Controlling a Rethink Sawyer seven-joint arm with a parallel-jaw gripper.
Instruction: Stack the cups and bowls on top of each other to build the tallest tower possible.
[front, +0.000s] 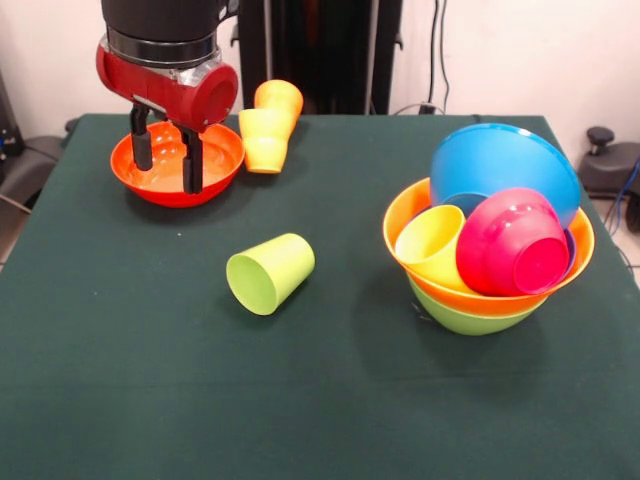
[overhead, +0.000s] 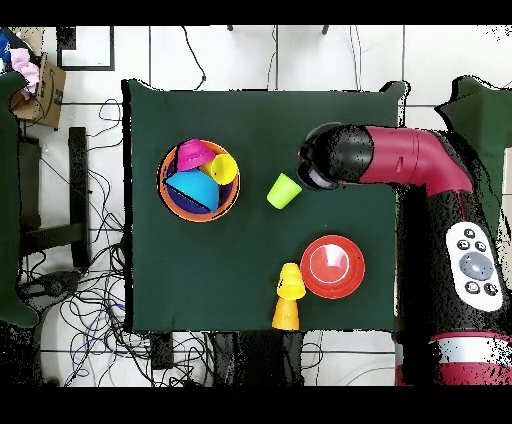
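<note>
Gripper (front: 167, 160) hangs over bare table short of the red-orange bowl (front: 215, 165) at the table's (front: 130, 340) far side, its 2 fingers spread apart with nothing between them. Just beside that bowl, a yellow cup (front: 264, 140) and an orange cup (front: 279, 97) lie nested on their sides. A green cup (front: 270, 272) lies alone mid-table. The tower (front: 490, 250) is an orange bowl (front: 405, 215) in a green bowl (front: 460, 318), holding a tilted blue bowl (front: 505, 160), magenta bowl (front: 513, 243) and second yellow cup (front: 432, 243).
</note>
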